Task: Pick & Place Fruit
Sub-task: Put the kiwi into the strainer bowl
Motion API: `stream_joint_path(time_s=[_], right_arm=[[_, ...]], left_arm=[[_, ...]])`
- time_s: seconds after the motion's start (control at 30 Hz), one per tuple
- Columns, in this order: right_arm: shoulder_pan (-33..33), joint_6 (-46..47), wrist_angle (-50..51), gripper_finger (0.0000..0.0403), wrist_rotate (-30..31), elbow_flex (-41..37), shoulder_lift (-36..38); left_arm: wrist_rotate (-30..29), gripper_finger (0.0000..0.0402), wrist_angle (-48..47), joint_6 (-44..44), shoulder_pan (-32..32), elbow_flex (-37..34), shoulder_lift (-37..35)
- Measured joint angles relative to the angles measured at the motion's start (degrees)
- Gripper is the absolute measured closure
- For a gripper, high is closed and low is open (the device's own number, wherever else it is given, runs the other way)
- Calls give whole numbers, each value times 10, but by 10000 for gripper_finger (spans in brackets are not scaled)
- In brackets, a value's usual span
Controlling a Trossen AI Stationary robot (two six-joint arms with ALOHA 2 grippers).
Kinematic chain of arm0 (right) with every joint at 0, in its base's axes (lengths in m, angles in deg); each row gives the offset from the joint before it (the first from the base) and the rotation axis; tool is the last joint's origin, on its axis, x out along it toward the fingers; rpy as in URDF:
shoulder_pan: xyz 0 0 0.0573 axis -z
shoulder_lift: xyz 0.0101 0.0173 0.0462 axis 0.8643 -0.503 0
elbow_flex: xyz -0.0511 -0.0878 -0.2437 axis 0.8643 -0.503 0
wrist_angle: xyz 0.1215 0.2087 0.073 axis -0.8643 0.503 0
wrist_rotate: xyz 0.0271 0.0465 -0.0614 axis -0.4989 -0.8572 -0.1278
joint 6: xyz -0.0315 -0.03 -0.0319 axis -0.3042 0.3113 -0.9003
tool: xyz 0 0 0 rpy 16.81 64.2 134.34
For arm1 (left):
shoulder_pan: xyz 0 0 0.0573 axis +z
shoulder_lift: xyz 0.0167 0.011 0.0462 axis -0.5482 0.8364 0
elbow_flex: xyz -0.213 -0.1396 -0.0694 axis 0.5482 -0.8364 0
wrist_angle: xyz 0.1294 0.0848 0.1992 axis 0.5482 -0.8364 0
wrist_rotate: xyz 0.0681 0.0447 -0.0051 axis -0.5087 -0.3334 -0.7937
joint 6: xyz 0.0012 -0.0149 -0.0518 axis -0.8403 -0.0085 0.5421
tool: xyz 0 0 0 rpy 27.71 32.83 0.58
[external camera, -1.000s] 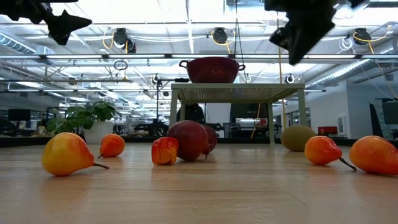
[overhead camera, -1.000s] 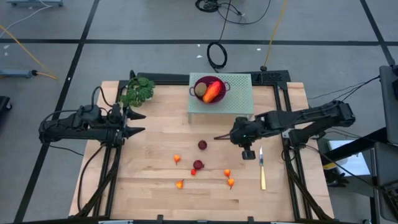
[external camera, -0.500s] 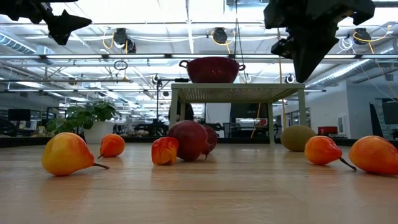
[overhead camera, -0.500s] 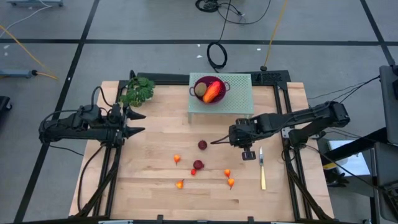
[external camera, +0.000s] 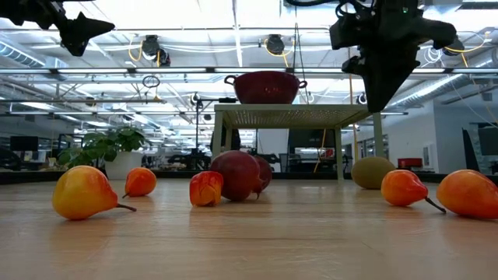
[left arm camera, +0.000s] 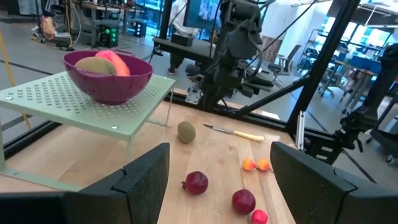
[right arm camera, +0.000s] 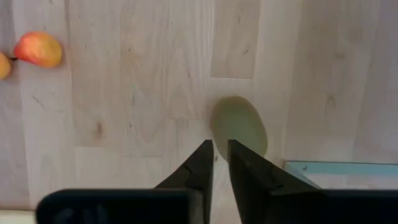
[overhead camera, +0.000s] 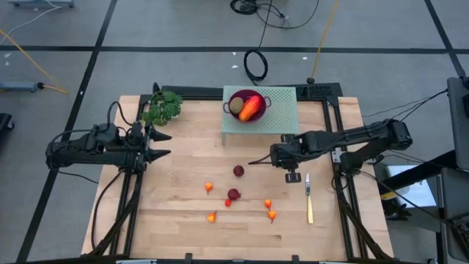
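Observation:
One brownish-green oval [right arm camera: 239, 127] lies on the wood by the green stand's near right corner [right arm camera: 339, 168]. It also shows in the low view [external camera: 373, 172] and the left wrist view [left arm camera: 186, 131]; in the high view my right arm hides it. My right gripper [right arm camera: 219, 149] [external camera: 380, 99] [overhead camera: 285, 160] hangs above it, pointing down, shut but for a thin slit. The red bowl [overhead camera: 248, 105] on the stand holds the other oval and the longish orange-red fruit. Two dark red balls [overhead camera: 239, 171] [overhead camera: 233, 194] and several tiny orange-red bits [overhead camera: 270, 209] rest on the table. My left gripper [overhead camera: 163, 144] [left arm camera: 221, 180] waits open at the left.
The slim yellowish knife [overhead camera: 309, 202] lies near the table's right edge, below my right arm. A leafy green sprig [overhead camera: 161, 108] sits at the far left corner. The green perforated stand [overhead camera: 282, 121] rises on legs at the far middle. Bare wood [overhead camera: 176, 213] lies near left.
My right gripper has come down a little over the brownish-green oval and tipped from a slant to point more steeply at the table. No fruit has moved.

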Motion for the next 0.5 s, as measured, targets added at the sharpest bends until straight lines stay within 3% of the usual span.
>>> stream_joint_path(time_s=[0.27, 0.5], right_arm=[[3, 0, 0, 276, -44, 0, 0], [3, -12, 1, 212, -44, 0, 0]], left_arm=[[0, 128, -2, 4, 0, 0, 0], [-1, 128, -2, 5, 0, 0, 0]])
